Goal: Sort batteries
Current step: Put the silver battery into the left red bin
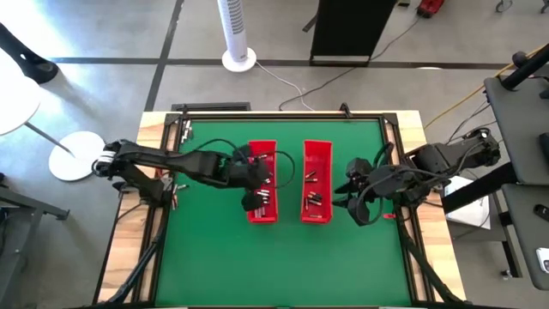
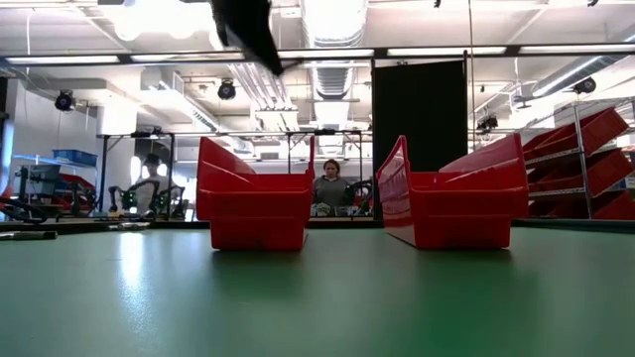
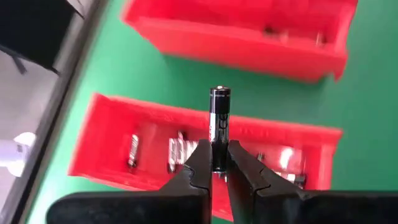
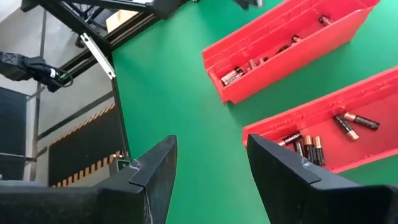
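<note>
Two long red trays lie side by side on the green table, the left tray (image 1: 262, 182) and the right tray (image 1: 316, 180). Both hold small loose batteries (image 4: 308, 146). My left gripper (image 1: 255, 199) hangs over the left tray's near half, shut on one dark battery (image 3: 219, 115). My right gripper (image 1: 353, 196) stands open just right of the right tray. Only green table shows between its fingers (image 4: 211, 146). In the low view a dark part of an arm (image 2: 248, 30) shows above the left tray (image 2: 253, 203). My left gripper pinches the dark battery's lower part (image 3: 219, 142) between its two fingertips. The battery lies along the line of the fingers, and most of it, with its silvery cap (image 3: 219, 92), sticks out past them. The fingers slant down over the left tray (image 3: 124, 130), and the battery is lifted clear.
Black frame rails (image 1: 390, 142) run along the table's sides and far edge. Open green table (image 1: 283, 257) lies in front of the trays. Beyond the table stand a white fan (image 1: 238, 34) and a seated person (image 2: 331, 183).
</note>
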